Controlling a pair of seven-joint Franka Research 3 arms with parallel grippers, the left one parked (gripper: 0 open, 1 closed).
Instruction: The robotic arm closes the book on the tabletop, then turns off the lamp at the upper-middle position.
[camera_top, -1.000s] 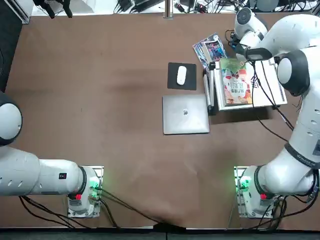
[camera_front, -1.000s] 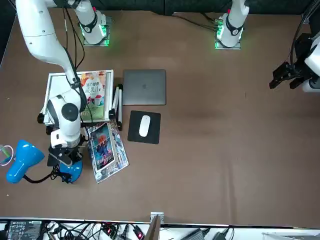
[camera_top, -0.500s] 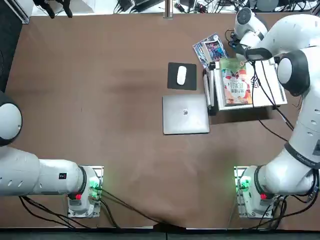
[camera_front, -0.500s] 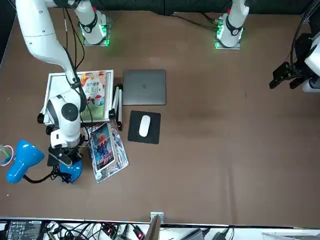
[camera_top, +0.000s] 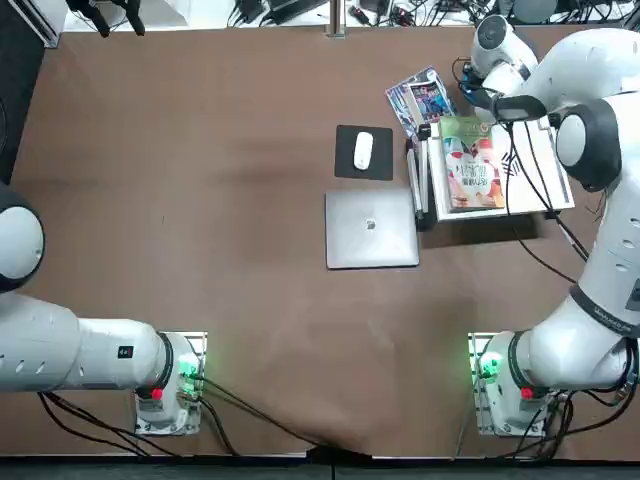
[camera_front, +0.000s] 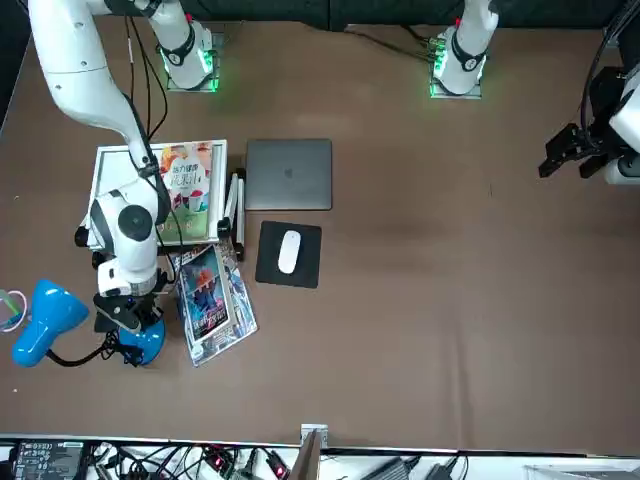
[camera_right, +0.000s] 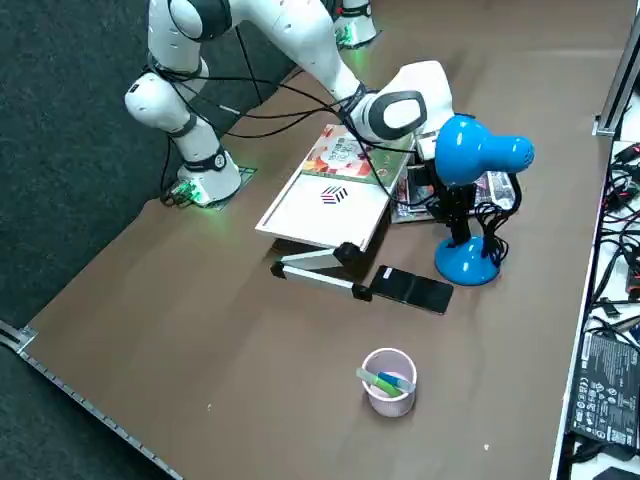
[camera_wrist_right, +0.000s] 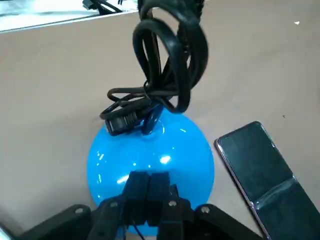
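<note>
Brown table (camera_right: 300, 380), the lamp (camera_right: 480, 155) at its one o'clock in the right side view, blue base (camera_right: 466, 262) at six o'clock from the right tool (camera_wrist_right: 152, 175), which hovers near it clenched, empty.

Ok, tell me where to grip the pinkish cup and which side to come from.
I'd pinch the cup at its rim on the robot's right, coming from above, one finger inside: it stands upright and open, and the green pen juts over another part of the rim. The right gripper is now at the lamp's blue base, fingers together.
</note>
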